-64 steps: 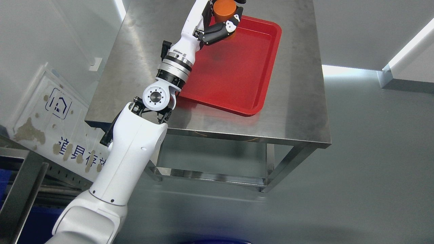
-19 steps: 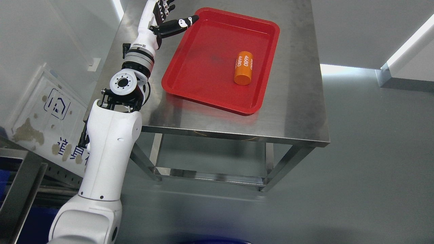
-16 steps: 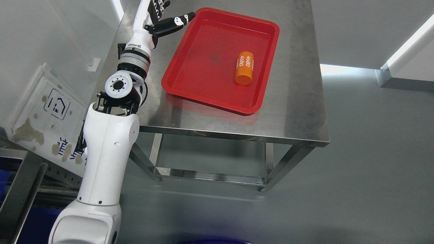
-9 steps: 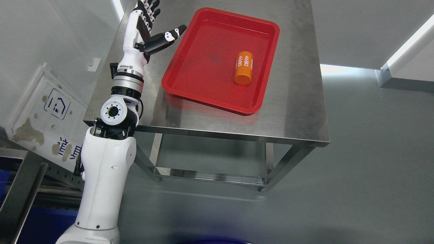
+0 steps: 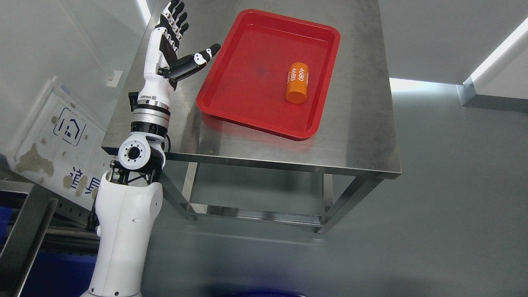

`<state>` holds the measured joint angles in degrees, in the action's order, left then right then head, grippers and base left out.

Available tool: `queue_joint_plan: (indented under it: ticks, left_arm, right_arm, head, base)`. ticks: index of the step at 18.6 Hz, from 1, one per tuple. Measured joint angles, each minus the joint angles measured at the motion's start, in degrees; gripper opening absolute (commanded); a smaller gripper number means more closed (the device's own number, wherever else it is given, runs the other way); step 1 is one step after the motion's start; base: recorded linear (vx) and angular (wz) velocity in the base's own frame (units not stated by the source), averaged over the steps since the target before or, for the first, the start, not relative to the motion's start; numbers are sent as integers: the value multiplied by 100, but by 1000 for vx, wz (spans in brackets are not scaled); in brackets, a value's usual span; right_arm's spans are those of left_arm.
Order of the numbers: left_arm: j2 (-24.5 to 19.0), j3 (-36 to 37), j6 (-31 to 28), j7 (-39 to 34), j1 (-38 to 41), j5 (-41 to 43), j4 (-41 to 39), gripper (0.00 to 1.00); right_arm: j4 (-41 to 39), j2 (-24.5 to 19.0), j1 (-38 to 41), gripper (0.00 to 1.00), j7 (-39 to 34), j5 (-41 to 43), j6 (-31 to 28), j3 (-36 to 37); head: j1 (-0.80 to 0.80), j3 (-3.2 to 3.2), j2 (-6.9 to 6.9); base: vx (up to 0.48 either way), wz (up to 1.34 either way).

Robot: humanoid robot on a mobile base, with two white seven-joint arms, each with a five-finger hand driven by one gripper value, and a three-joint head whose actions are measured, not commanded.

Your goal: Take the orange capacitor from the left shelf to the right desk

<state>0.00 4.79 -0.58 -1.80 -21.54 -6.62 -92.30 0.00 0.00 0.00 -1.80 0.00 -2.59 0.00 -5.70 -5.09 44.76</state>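
An orange capacitor (image 5: 297, 82) with white "4680" print lies on its side in the right half of a red tray (image 5: 243, 95) on the steel desk (image 5: 363, 123). My left hand (image 5: 181, 45) hovers over the desk's left edge, well left of the tray, with its fingers spread and its thumb pointing toward the tray. It holds nothing. The white left arm rises from the lower left of the picture. No right arm shows.
A steel shelf frame (image 5: 24, 231) with blue bins stands at the lower left. A white sign board (image 5: 62, 140) leans against the wall beside the desk. Grey floor lies to the right of and below the desk.
My left hand let go of the capacitor, which now lies in the tray. The hand and arm have since drawn back to the left and toward me, away from the tray.
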Motion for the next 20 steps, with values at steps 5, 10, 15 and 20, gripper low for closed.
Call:
queue_joint_plan:
  ticks: [5, 10, 15, 20]
  left_arm:
    - [-2, -40, 18, 2, 74, 3, -90, 100]
    - [-88, -118, -16, 9, 175, 7, -145, 100]
    - [-179, -210, 275, 12, 491, 10, -182, 100]
    - [-242, -308, 366, 12, 691, 11, -206, 100]
  right_arm:
    - [0, 0, 0, 100, 0, 0, 25, 0]
    - [0, 0, 0, 100, 0, 0, 29, 0]
    - [0, 0, 0, 100, 1, 0, 30, 0]
    - [0, 0, 0, 100, 21, 0, 30, 0]
  head:
    - [0, 0, 0]
    - [0, 0, 0]
    - [0, 0, 0]
    - [0, 0, 0]
  base:
    - [0, 0]
    - [0, 0]
    - [0, 0]
    - [0, 0]
